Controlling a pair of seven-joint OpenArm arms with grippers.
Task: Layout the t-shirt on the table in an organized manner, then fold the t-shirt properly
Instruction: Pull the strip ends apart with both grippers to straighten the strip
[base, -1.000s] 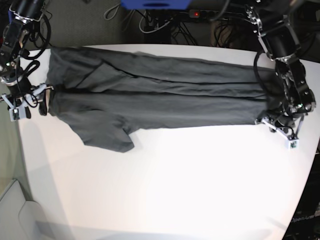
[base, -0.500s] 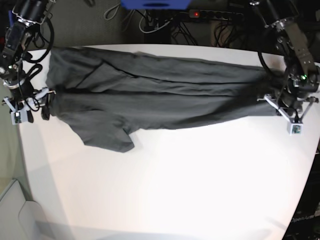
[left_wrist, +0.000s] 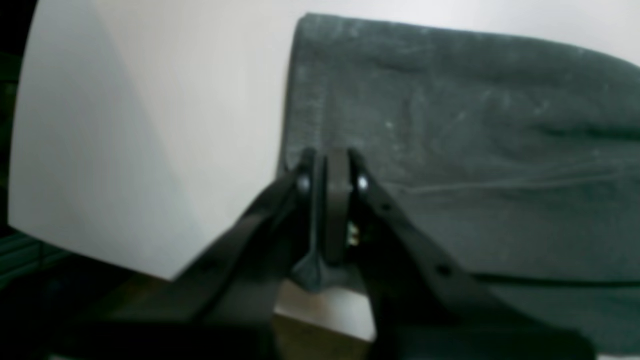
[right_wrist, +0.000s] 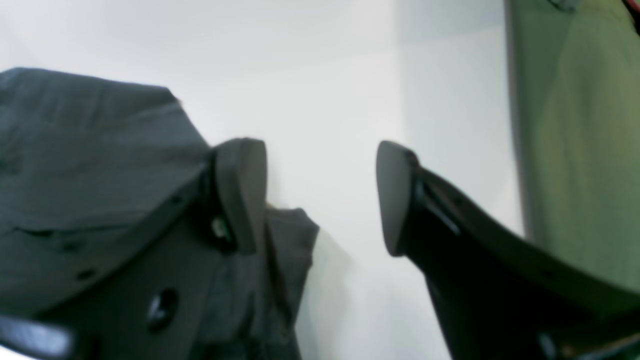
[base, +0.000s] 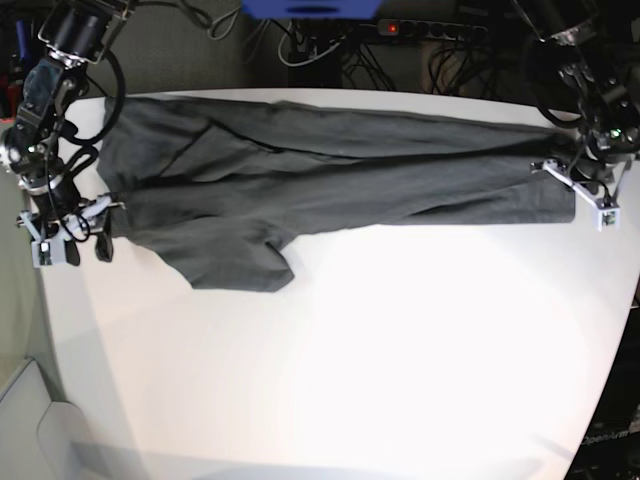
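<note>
Left gripper (left_wrist: 327, 157) clenched, and a fold of the dark grey t-shirt (base: 340, 175) is pinched between its fingers! Over on the other side, the right gripper (right_wrist: 320, 172) is spread wide, with nothing grasped; one finger is placed over the cloth's edge, the other over bare white tabletop.

Now to the shirt itself: it is stretched in a long, wrinkled band across the upper part of the table (base: 400, 370) in the base view, from one arm to the other. Long creases are carried along its length, and several layers are seen overlapping. Near the right gripper, a rumpled flap is spread down towards the middle of the table. At the left gripper's end, a squarish corner is laid out beside the fingers, and a lighter line is run across the cloth.

Further out, broad white surface is shown below the shirt in the base view. Both arms are reached in from the upper corners, the right arm (base: 65, 140) at the picture's left, the left arm (base: 590, 100) at its right. Beyond the table's edge, a green surface (right_wrist: 580, 135) is caught by the right wrist camera.
</note>
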